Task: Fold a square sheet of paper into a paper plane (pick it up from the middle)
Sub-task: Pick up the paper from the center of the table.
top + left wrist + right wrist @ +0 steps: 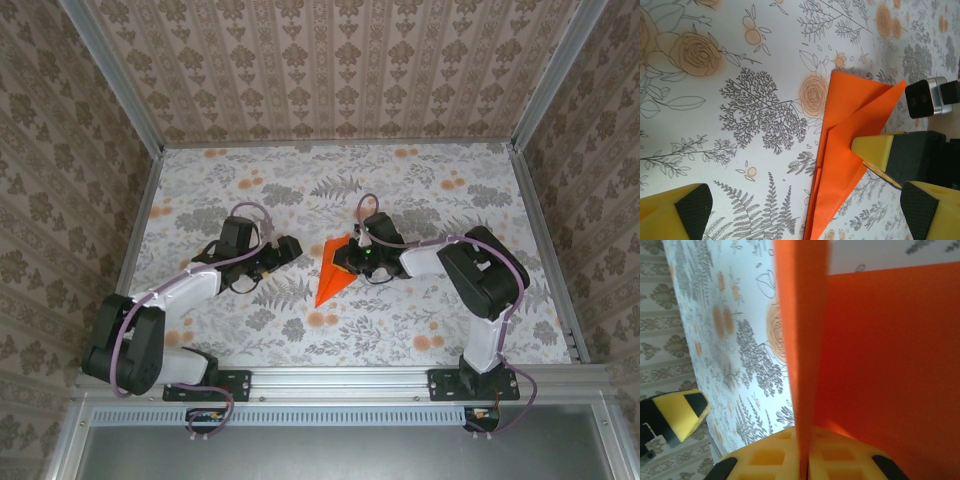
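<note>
Two grippers here, and just one of them has hold of anything. The bright orange folded paper plane [328, 282] lies about mid-table on the flat white table surface printed with grey ferns and orange flowers [430, 200]. Its sharp tip points toward the near-left and its wide end is up by the right gripper [352, 262].

The right gripper is pinched closed on the plane's wide end. In the right wrist view its yellow ribbed fingers [840, 457] are pressed together at the bottom of the frame. One thin layer of the plane [890, 365] is caught edge-on between them and rises straight up out of the seam, while the rest spreads out flat to the right. The left wrist view backs that up, with the right gripper's yellow fingertip sitting on the orange sheet near its right edge.

The left gripper [291, 247] has its jaws spread wide and nothing in them. From above it sits just left of the plane, not touching it. In its own wrist view the yellow fingers with black pads [687, 210] are out at the two bottom corners. The plane [850, 115] lies ahead of them, and its narrow end runs down into the gap between them. Neither pad touches the paper as far as I can see.

The plane looks flat on the table apart from the pinched flap.
</note>
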`<action>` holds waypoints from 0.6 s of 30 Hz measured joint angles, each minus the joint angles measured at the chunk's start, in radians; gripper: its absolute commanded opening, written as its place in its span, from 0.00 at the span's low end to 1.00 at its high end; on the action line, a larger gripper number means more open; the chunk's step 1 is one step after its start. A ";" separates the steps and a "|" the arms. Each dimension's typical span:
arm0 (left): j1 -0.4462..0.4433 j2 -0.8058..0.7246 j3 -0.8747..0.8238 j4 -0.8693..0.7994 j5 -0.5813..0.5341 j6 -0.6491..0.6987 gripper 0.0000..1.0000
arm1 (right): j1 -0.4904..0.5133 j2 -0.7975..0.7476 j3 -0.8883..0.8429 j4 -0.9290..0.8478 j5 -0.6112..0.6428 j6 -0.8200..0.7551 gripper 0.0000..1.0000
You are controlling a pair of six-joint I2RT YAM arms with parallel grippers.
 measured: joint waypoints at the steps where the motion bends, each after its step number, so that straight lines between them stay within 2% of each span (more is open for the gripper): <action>1: 0.000 -0.002 -0.002 0.000 0.011 -0.001 1.00 | -0.002 0.000 -0.007 0.019 -0.003 0.005 0.08; 9: 0.000 -0.048 -0.028 0.049 0.138 -0.017 1.00 | -0.035 -0.040 -0.027 0.174 -0.113 0.057 0.07; 18: -0.016 -0.067 -0.031 0.164 0.260 -0.073 1.00 | -0.042 -0.085 0.019 0.358 -0.238 0.189 0.08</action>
